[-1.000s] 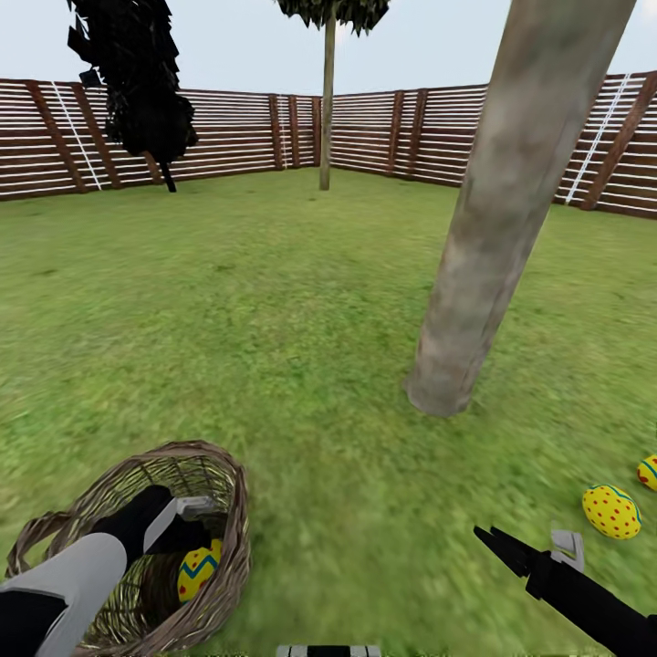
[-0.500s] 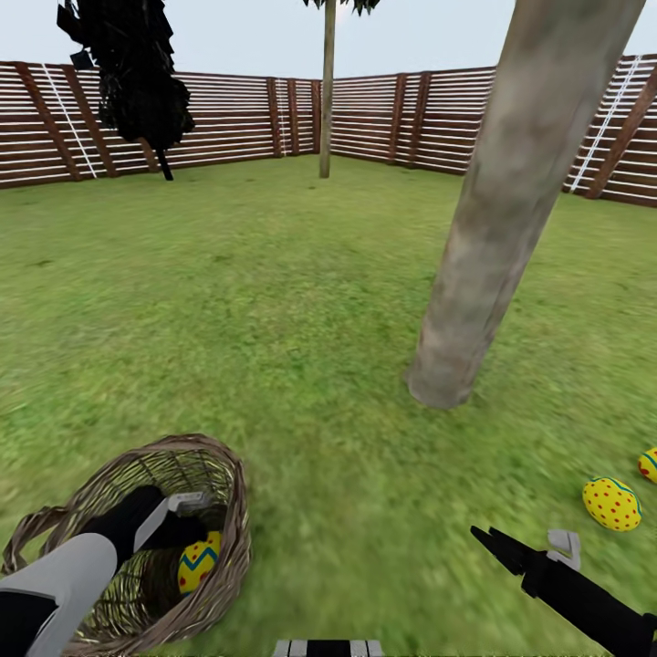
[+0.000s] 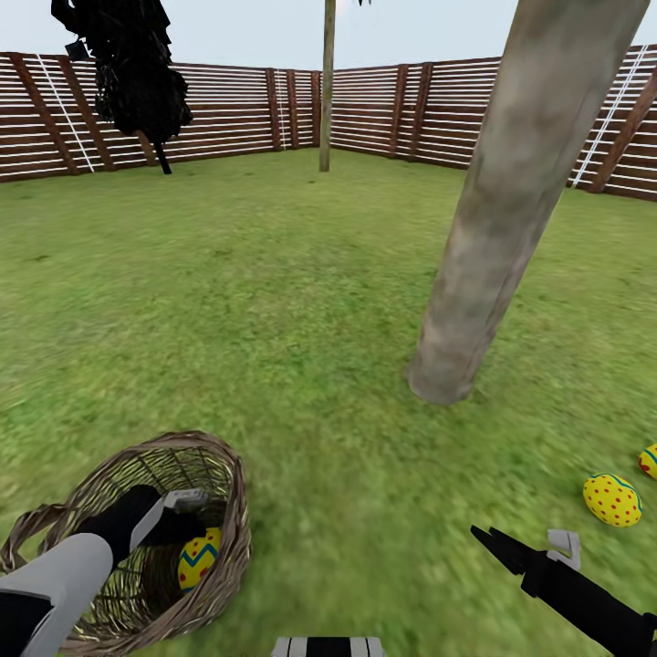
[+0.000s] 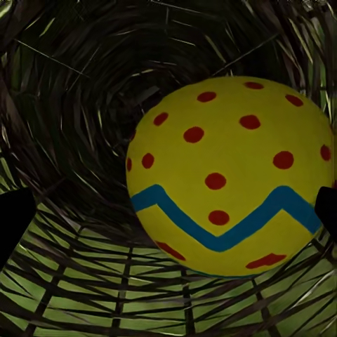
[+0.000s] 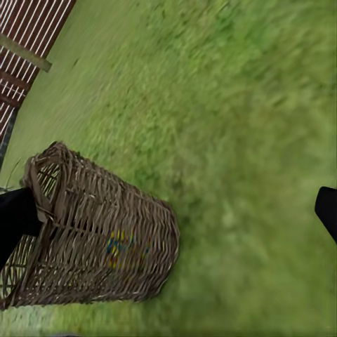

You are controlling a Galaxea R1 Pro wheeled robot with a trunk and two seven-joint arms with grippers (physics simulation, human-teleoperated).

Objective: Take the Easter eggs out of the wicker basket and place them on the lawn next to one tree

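Note:
The wicker basket [image 3: 137,538] lies tipped on the lawn [image 3: 274,301] at the near left. One yellow Easter egg [image 3: 198,558] with a blue zigzag and red dots rests inside it. My left gripper [image 3: 187,522] reaches into the basket and stands open, and the egg [image 4: 225,175] sits between its black fingertips [image 4: 14,225]. Two more dotted eggs [image 3: 611,499] [image 3: 649,461] lie on the grass at the right, near the thick grey-brown tree [image 3: 497,219]. Low over the grass, left of those eggs, my right gripper [image 3: 525,547] is open and holds nothing. The right wrist view takes in the basket [image 5: 98,232] from outside.
A brown slat fence [image 3: 401,109] encloses the garden. A dark, nearly black tree [image 3: 132,73] stands at the far left and a thin trunk [image 3: 327,87] at the far middle. Wide open grass lies between the basket and the thick trunk.
The whole picture has shifted slightly, so the camera has moved. My left gripper stays inside the basket at the egg and the right arm holds its place.

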